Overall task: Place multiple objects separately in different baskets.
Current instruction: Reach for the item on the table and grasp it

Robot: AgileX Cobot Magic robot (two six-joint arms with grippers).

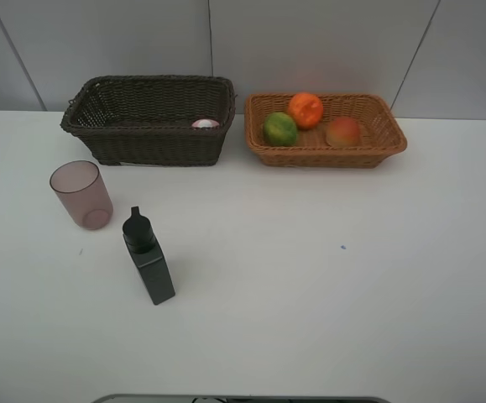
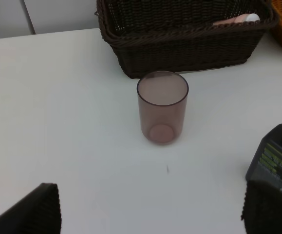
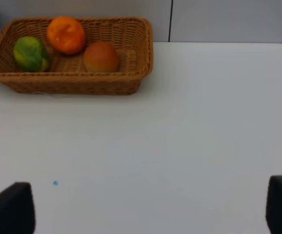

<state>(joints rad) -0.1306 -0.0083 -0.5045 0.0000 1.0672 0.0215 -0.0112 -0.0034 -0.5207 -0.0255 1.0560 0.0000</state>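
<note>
- Nearest the robot, left gripper [image 2: 150, 219] and right gripper [image 3: 145, 209]: jaws apart, empty.
- On the table [image 1: 352, 294], black square bottle [image 1: 148, 260] and translucent pinkish cup [image 1: 81, 195] stand upright, unsorted, left side.
- Farther back, dark brown basket [image 1: 159, 144] holds slim pink bottle [image 1: 206, 124]; tan basket [image 1: 326, 156] holds orange [image 1: 305, 109], green fruit [image 1: 280, 128], peach [image 1: 343, 132]: apparently fruit separated from containers.

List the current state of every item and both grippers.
cup: upright on table, empty
black bottle: upright on table
pink bottle: inside dark basket
orange: in tan basket
green fruit: in tan basket
peach: in tan basket
left gripper: open, empty
right gripper: open, empty
</note>
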